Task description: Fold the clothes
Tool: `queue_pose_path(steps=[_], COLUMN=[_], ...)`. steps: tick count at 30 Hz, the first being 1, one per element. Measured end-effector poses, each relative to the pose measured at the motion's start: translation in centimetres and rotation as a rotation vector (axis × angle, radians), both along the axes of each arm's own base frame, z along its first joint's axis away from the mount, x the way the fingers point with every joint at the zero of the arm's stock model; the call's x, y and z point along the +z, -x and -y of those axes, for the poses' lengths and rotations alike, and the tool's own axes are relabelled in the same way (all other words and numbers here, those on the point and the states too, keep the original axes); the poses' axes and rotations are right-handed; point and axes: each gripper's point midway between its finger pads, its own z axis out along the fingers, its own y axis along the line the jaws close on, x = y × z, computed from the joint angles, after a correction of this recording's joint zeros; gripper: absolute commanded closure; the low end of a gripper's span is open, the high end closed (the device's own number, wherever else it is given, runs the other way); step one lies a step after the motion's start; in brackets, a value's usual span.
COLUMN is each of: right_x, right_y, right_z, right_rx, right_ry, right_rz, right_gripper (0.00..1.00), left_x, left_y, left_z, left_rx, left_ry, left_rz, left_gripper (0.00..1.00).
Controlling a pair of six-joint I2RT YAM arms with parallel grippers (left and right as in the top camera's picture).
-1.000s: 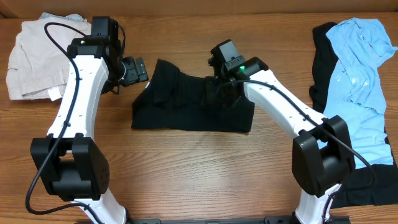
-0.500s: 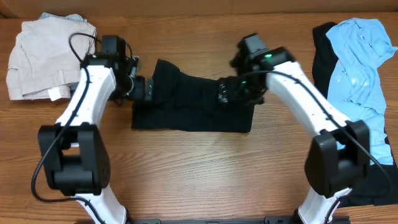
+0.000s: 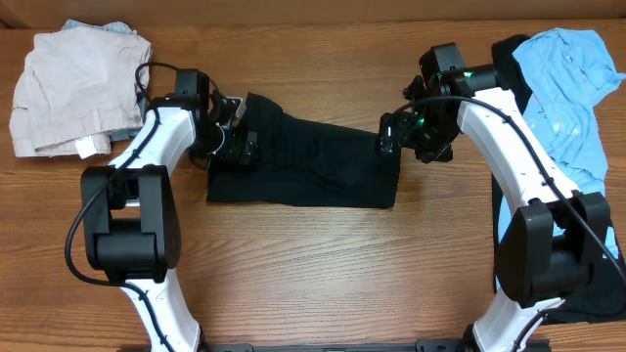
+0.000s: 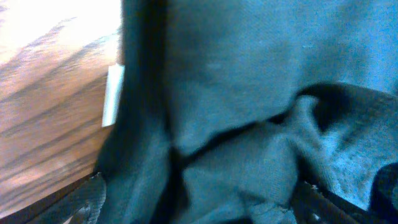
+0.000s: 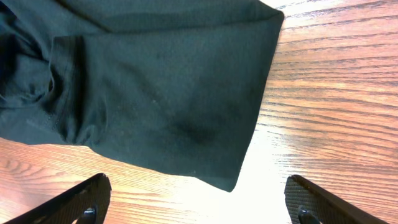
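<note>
Both jaws stood wide, gripping nothing: left gripper [image 3: 238, 149] low on the left end of the black garment [image 3: 313, 168], right gripper [image 3: 393, 137] by its right edge, presumably staged for fold grabs.

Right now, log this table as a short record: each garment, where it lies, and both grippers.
centre garment: plain black fabric garment, folded flat, small white label at one edge
left gripper: open, over the garment's left end
right gripper: open, at the garment's upper right corner, nothing between its fingers
right side: light blue shirt lying on another black piece
far left: beige fabric pile
surface: wooden table
</note>
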Motion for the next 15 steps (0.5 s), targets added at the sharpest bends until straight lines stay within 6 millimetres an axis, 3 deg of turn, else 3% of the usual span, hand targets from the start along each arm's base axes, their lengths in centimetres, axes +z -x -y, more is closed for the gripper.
queue_pose_path(steps=[2,6,7,12,15], right_x=[0.0,0.0,0.0,0.2,0.5], right_y=[0.0,0.0,-0.1,-1.5,-2.9], right_z=[0.0,0.1,0.1,-0.2,-0.4], right_rx=[-0.001,-0.001,-0.002,-0.006,-0.023], right_ry=[0.000,0.006,0.006,-0.005,-0.017], right_rz=[-0.001,0.002,0.006,0.062,0.116], right_gripper=[0.10,0.12,0.12,0.26,0.57], left_x=[-0.2,-0.8,-0.8,-0.5,1.0], left_y=[0.1,0.7,0.8,3.0,4.2], left_z=[0.3,0.8,0.8,0.1,-0.8], left_rx=[-0.012,-0.023,-0.016,0.019,0.046], left_ry=[-0.001,0.007,0.008,-0.044,-0.104], left_rz=[-0.005,-0.035,-0.045,-0.181,-0.284], left_gripper=[0.40,0.89,0.96,0.96,0.96])
